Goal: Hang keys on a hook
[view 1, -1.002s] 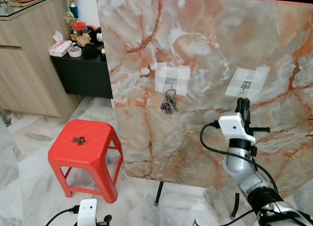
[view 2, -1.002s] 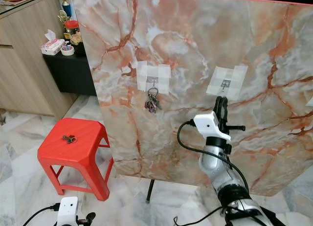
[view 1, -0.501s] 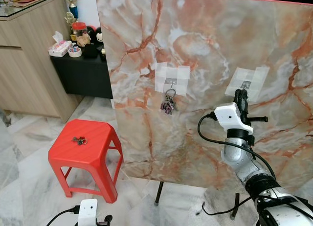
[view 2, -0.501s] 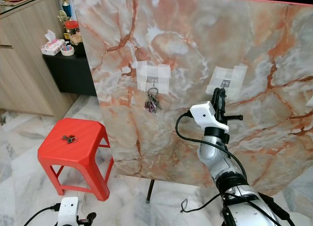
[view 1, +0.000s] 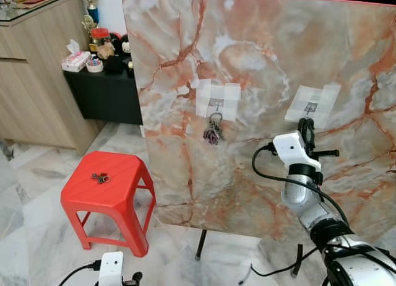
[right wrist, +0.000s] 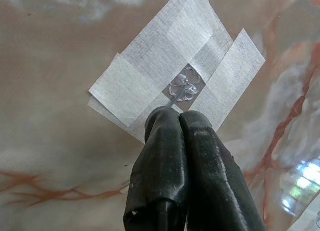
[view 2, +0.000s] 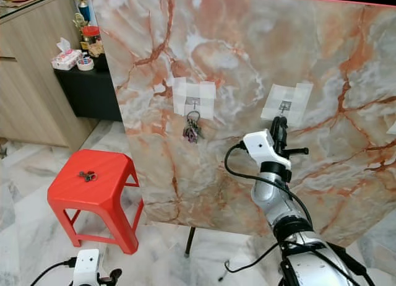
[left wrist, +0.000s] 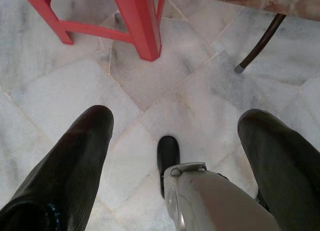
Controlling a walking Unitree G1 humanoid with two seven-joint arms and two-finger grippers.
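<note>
While the right pincer (right wrist: pixel 177 118) is pressed up at the taped hook (right wrist: pixel 181 87) on the marble board (view 1: pixel 260 69), its fingers are squeezed fully together, tips touching the hook's wire. One bunch of keys (view 1: pixel 212 132) already hangs from the other taped hook (view 1: pixel 216 103), and a second set of keys (view 1: pixel 100 177) lies on the red stool (view 1: pixel 127 190). Left pincer (left wrist: pixel 175 141) hangs low over the floor, spread wide. No readable writing anywhere.
</note>
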